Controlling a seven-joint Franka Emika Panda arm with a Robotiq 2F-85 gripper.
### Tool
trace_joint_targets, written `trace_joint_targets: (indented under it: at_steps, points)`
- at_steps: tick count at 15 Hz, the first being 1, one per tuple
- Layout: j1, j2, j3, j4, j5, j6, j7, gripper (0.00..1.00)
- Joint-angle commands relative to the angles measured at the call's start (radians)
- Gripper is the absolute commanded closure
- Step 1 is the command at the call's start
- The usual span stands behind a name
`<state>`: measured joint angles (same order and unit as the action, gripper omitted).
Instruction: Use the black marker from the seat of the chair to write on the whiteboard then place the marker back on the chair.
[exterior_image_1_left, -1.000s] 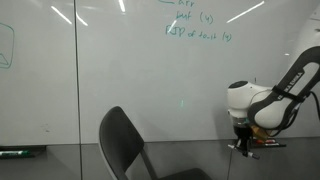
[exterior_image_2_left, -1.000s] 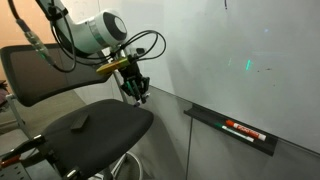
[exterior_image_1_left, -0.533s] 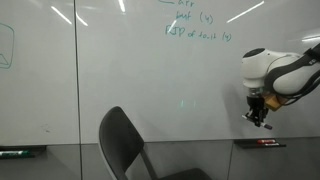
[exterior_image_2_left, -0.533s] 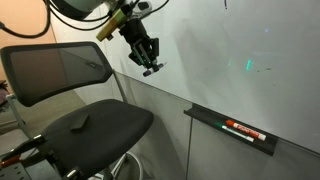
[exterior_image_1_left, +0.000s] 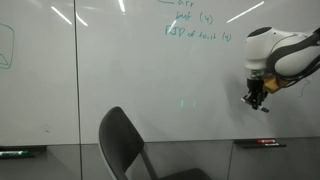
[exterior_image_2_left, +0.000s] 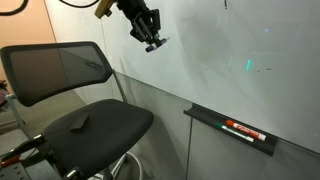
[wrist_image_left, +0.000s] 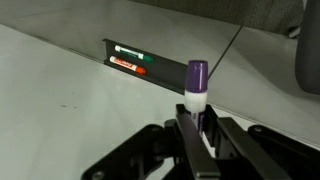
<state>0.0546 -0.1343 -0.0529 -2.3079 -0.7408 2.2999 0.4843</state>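
Note:
My gripper (exterior_image_1_left: 257, 97) is raised in front of the whiteboard (exterior_image_1_left: 120, 60), well above the chair seat (exterior_image_2_left: 100, 125); it also shows in an exterior view (exterior_image_2_left: 150, 38). In the wrist view the gripper (wrist_image_left: 195, 118) is shut on a marker (wrist_image_left: 197, 82) with a white barrel and a purple cap that points away from the board (wrist_image_left: 60, 90). No black marker can be made out. A small dark object (exterior_image_2_left: 82, 120) lies on the seat. The black chair (exterior_image_1_left: 125, 145) stands below and beside the arm.
A black tray (exterior_image_2_left: 235, 128) on the board's lower edge holds red and green markers, also seen in the wrist view (wrist_image_left: 128, 58) and an exterior view (exterior_image_1_left: 262, 143). Green writing (exterior_image_1_left: 195, 25) sits at the board's top. The chair backrest (exterior_image_2_left: 50, 70) stands near the arm.
The gripper has risen from just above the chair seat to mid-board height, carrying the marker and moving closer to the whiteboard. The chair has not moved.

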Motion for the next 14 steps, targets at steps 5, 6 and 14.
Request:
trace_joint_targets:
  at_steps: [5,6,14]
  points:
    - [-0.050,0.085,0.059,0.137,-0.026,-0.016,0.052,0.89]
    - [-0.051,0.106,0.058,0.158,-0.031,-0.014,0.061,0.89]
    - [-0.036,0.239,0.035,0.294,-0.142,-0.002,0.142,0.89]
